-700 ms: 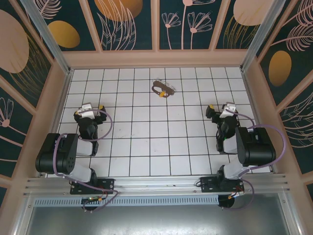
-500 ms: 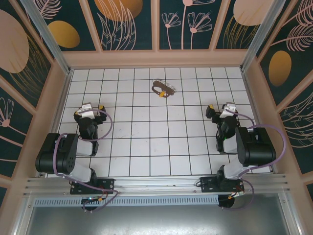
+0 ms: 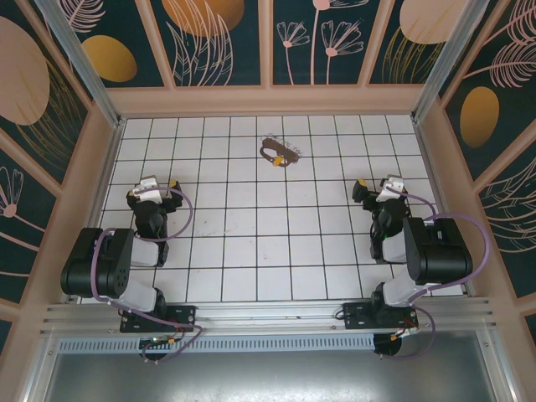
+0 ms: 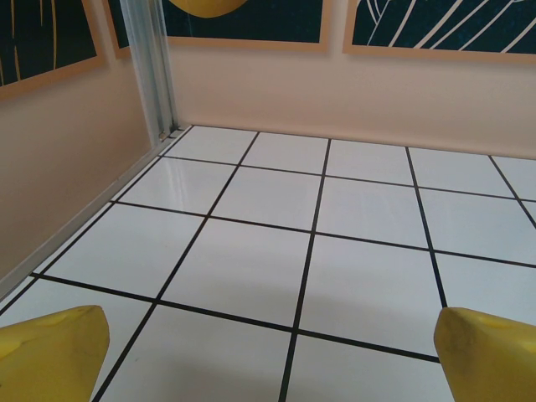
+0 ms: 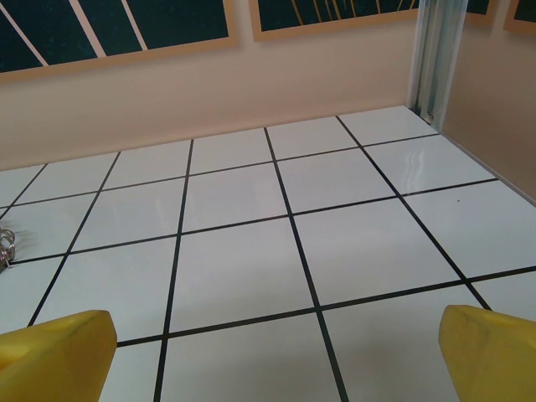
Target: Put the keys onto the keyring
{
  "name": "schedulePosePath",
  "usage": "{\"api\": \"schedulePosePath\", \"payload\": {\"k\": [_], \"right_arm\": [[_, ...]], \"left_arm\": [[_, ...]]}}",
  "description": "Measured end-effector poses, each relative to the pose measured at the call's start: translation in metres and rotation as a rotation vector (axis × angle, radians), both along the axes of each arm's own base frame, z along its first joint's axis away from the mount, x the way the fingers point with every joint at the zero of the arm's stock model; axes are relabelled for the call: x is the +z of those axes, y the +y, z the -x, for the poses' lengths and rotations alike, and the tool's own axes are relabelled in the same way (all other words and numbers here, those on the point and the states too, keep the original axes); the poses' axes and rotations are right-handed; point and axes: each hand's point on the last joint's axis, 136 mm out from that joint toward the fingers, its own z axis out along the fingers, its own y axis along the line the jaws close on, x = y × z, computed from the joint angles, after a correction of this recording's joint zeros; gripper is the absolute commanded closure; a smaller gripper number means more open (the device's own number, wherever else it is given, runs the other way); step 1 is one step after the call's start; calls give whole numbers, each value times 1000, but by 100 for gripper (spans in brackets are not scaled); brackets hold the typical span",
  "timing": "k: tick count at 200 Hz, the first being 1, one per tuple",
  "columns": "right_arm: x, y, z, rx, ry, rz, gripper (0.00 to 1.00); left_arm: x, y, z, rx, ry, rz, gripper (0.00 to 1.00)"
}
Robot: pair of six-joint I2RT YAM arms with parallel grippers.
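toward the far middle of the bench (image 3: 251, 251), well apart from both arms:

item 1: keyring (image 3: 270, 152). dark strap loop, lying flat on the white tiles.

item 2: keys (image 3: 292, 151). small silvery pieces touching or just beside the loop's right side. they are too small from above to count, or to say whether any is already threaded. an orange-yellow speck (image 3: 275, 162) sits at the loop's near edge, probably a key head.

handling, as judged: the keys look light, stiff, thin and smooth. on glossy tile they will likely skate when nudged and resist lifting from flat. best taken by the broad head, leaving the hole free. the strap looks soft and limp and should sag or fold. best held close to its metal ring, so the ring is steadied. nothing looks fragile.

left pincer (image 4: 268, 356): released, yellow fingers (image 4: 50, 352) spread wide with nothing between them, over bare tile near the left wall.

right pincer (image 5: 268, 356): likewise released and empty. a glint of metal (image 5: 4, 247) at its view's left edge is likely part of the cluster.
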Motion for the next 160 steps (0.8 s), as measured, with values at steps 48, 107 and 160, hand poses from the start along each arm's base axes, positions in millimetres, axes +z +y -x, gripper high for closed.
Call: {"api": "schedulePosePath", "payload": {"k": [48, 107, 160], "right_arm": [[0, 0, 0, 0, 0, 0, 1], [3, 4, 5, -23, -17, 16, 1], [73, 25, 26, -63, -196, 49, 1]], "left_arm": [[0, 0, 0, 0, 0, 0, 1], [1, 0, 0, 0, 0, 0, 1], [61, 8, -30, 68, -14, 88, 1]]}}
